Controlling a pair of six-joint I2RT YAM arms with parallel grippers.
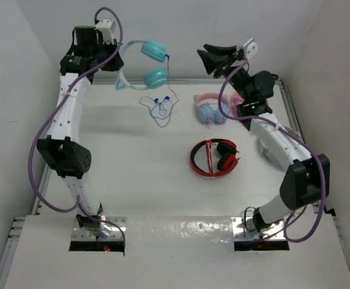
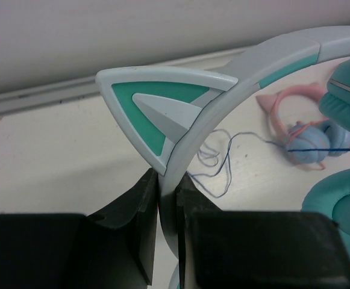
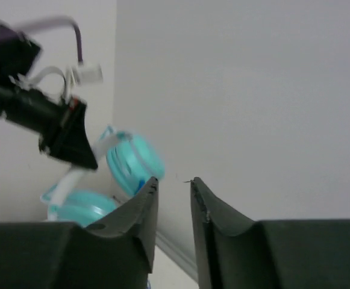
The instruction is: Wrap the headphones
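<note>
Pinching the headphones (image 1: 156,77) by the headband (image 2: 223,90): left gripper (image 2: 168,198) has its jaws pressed onto the pale band just below one cat ear (image 2: 153,111), with the band edge sandwiched between the two black fingers (image 2: 132,211). Headphones are off the tabletop (image 1: 132,162), held up over its far-left corner, close to the back wall (image 1: 181,24). From above, both teal cups sit right of the gripper, and the band arcs left toward the fingers. Cable (image 1: 160,108) drops from the cups' right side (can't tell which cup) to the tabletop. It lies in a loose tangle near the far edge, roughly mid-width, not wound round anything.

Right gripper (image 3: 173,198): raised over the far edge, right of the headphones and apart from them, fingertips pointing left toward the cups. Jaws stand a narrow gap apart with nothing between them. Wrist view shows only wall through the gap, with the teal cups and left gripper off to the left.

Also on the tabletop:
- Pink pair (image 1: 209,111) with blue cups, near the far edge, right of the cable tangle, close by the right arm.
- Red pair (image 1: 214,158) with black pads, lying flat right of centre, nearer than the pink pair.

Neither touches the cable.
</note>
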